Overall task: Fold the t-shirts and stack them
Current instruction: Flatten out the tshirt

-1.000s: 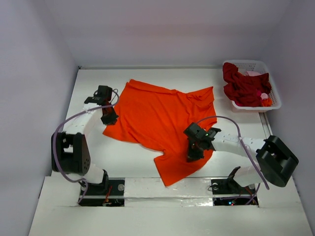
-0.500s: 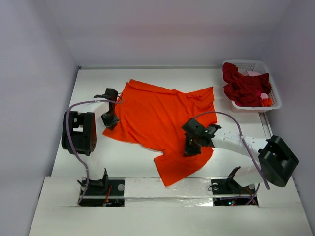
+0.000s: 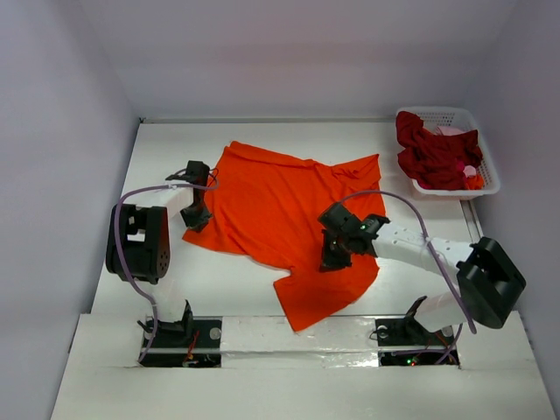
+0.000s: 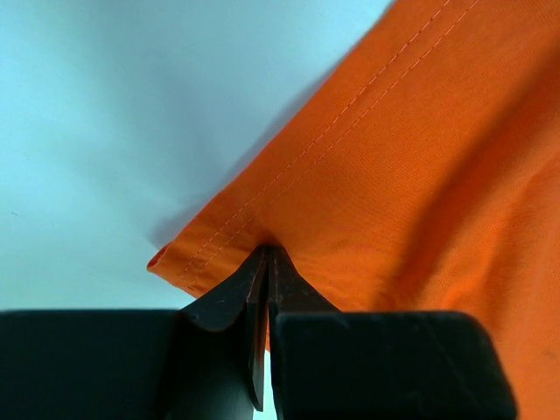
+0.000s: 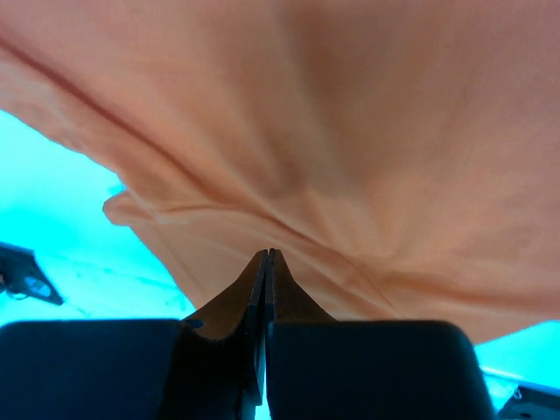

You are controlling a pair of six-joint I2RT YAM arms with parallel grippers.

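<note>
The left end effector is closed and empty at the left hem corner of the shirt, and the right end effector above its near-right part. Best to grasp, then lift both evenly, cloth taut.

right hand moved left over orange shirt | left hand came down

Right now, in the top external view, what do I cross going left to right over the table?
Left pincer, at the shirt's left edge → orange t-shirt → white basket holding dark red t-shirts.
</note>
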